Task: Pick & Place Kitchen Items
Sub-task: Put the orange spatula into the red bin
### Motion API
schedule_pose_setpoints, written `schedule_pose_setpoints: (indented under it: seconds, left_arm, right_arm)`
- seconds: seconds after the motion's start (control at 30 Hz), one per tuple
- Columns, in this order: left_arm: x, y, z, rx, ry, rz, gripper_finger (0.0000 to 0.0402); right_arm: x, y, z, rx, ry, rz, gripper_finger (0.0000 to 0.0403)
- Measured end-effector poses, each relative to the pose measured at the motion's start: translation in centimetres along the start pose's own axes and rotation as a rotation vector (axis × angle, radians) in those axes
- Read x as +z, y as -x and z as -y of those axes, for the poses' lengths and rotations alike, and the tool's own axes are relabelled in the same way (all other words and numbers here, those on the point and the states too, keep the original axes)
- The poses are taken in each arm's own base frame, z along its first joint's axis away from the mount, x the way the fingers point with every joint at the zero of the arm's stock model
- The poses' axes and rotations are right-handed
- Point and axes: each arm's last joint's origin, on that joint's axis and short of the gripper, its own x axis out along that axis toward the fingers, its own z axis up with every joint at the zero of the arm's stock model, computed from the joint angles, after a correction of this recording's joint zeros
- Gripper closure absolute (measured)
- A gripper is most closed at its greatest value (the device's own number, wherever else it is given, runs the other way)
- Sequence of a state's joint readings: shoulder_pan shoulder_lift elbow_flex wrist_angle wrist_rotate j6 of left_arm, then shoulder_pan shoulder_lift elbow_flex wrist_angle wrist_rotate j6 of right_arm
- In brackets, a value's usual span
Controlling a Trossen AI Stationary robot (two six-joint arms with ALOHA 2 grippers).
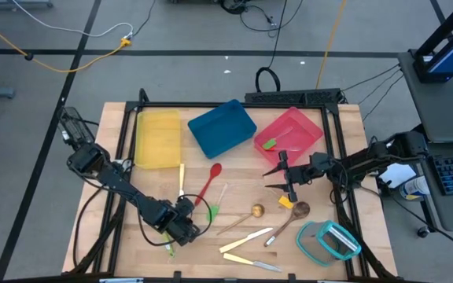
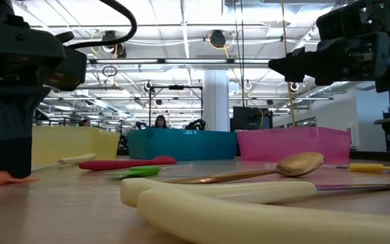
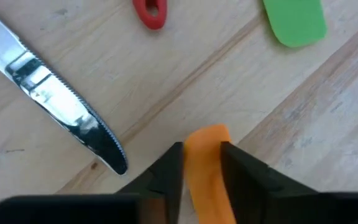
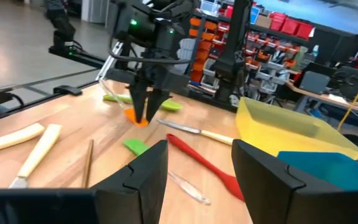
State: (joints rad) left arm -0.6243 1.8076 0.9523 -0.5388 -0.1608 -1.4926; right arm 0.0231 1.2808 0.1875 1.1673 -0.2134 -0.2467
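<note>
My left fingers [image 3: 202, 165] are pinching the orange-headed piece [image 3: 206, 163] flat on the worktop [image 3: 166, 81] near its front-left corner; its handle is hidden under me. Right fingers [image 4: 194, 163] hang spread, holding nothing, just in front of the pink tray [image 1: 289, 134], which holds a green piece [image 1: 270, 144].

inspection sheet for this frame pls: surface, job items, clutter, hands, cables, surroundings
Surface: wooden table.
Job's things: orange piece between the left hand's fingers; red spoon, green spatula, wooden spoon, cream knives loose on the table; a green piece lies in the pink tray.
Clutter: yellow tray, blue tray, teal-rimmed container.
Grippers: left hand low at the table, around the orange piece; right hand open, raised near the pink tray.
Cables: on the floor beyond the table.
Surroundings: a person far behind.
</note>
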Motion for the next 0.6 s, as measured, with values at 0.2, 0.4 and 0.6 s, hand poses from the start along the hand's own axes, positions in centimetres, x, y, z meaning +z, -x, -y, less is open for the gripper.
schedule_pose_setpoints:
  seconds: [0.2, 0.4, 0.6]
  left_arm:
    - [0.1, -0.1, 0.4, -0.042, -0.019, 0.028, 0.0374]
    - [0.1, 0.2, 0.5, -0.063, -0.014, 0.027, 0.0391]
    - [0.9, 2.2, 1.1, -0.080, -0.029, 0.075, 0.0396]
  right_arm:
    - [0.0, -0.1, -0.5, 0.027, -0.037, -0.006, 0.0232]
    - [-0.1, -0.1, -0.9, 0.050, -0.051, -0.027, 0.0232]
    - [-0.1, -0.2, -1.2, 0.061, -0.051, -0.023, 0.0232]
